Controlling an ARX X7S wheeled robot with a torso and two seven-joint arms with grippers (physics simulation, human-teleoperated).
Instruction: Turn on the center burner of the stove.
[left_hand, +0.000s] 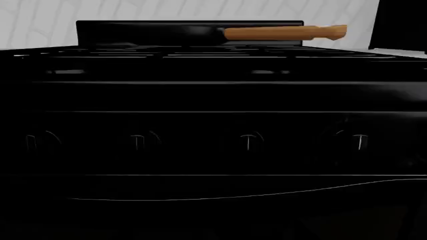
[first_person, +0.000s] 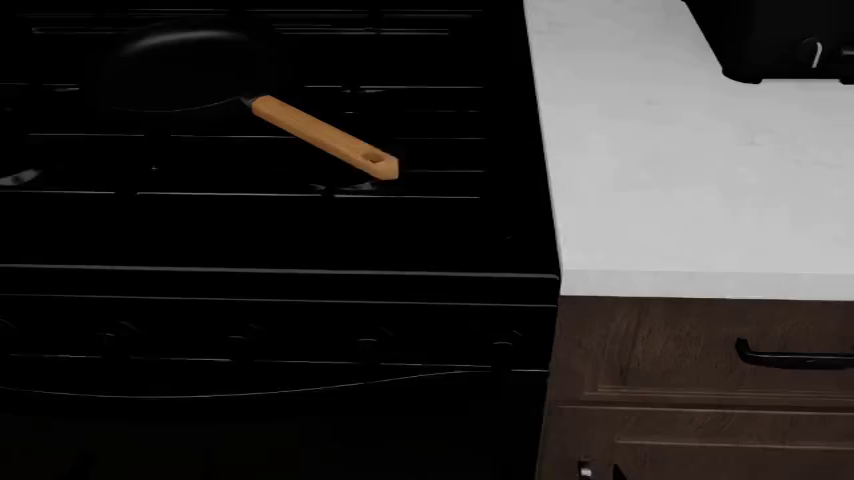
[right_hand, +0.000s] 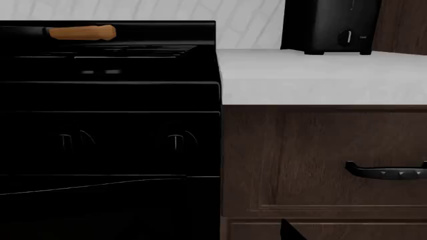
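The glossy black stove (first_person: 267, 230) fills the left of the head view, with thin grate bars on top and small black knobs (first_person: 367, 345) faintly visible along its front. The left wrist view faces that front from close by and shows several knobs (left_hand: 250, 141) in a row. The right wrist view shows the stove's right end with two knobs (right_hand: 177, 141). My left gripper cannot be made out against the black stove front. Of my right gripper only one dark fingertip (right_hand: 288, 231) shows, in front of the cabinet. Neither touches a knob.
A black pan (first_person: 180, 65) with a wooden handle (first_person: 320, 137) sits on the grates. A white counter (first_person: 667, 150) adjoins the stove's right side, with a black appliance (first_person: 781, 40) at its back. Below is a dark wooden cabinet (first_person: 667, 370) with a drawer handle (first_person: 794, 355).
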